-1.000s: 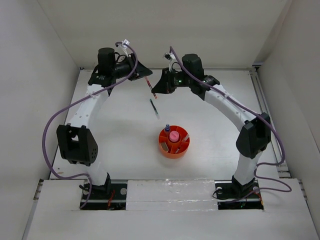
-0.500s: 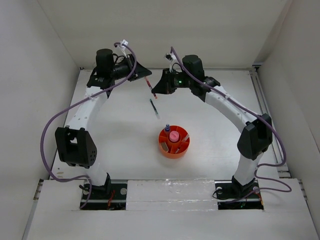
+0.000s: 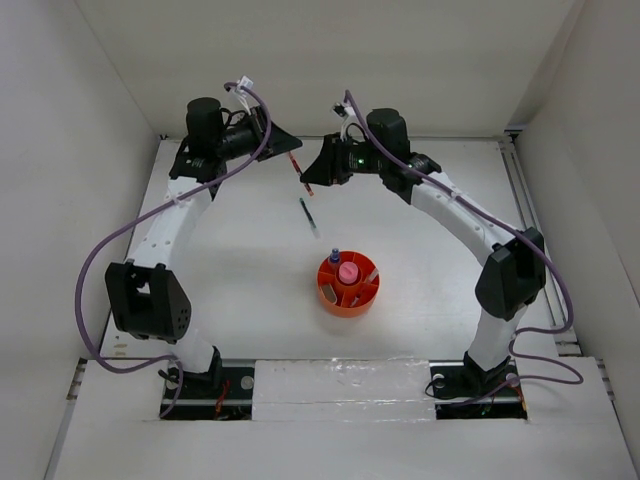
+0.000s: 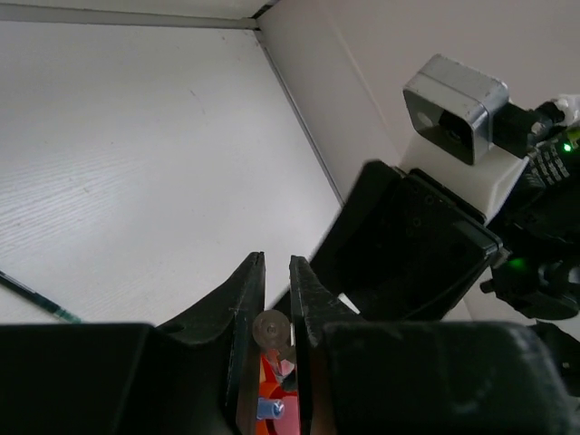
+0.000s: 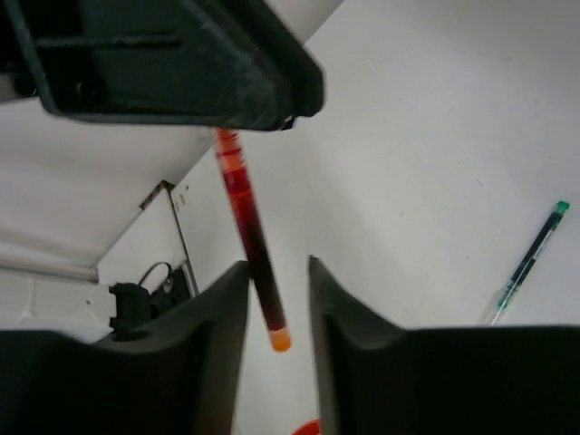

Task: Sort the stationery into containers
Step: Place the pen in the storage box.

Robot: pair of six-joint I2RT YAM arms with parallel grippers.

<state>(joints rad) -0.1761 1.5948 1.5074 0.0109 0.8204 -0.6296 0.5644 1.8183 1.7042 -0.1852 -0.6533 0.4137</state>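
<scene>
My left gripper is shut on the top end of a red pen, which hangs slanted above the table. In the left wrist view the pen's round end sits between the closed jaws of that gripper. My right gripper is right beside the pen. In the right wrist view this gripper is open, with the pen's lower part between its fingers, close to the left one. A dark pen lies on the table. The orange organiser tray holds the pink tube and the blue-capped bottle.
White walls enclose the table at the back and both sides. The dark pen also shows at the right of the right wrist view and at the lower left of the left wrist view. The right gripper's black body fills the space just past my left fingers.
The left arm's elbow has drifted slightly to the left. Both grippers and the red pen stay almost where they were.
</scene>
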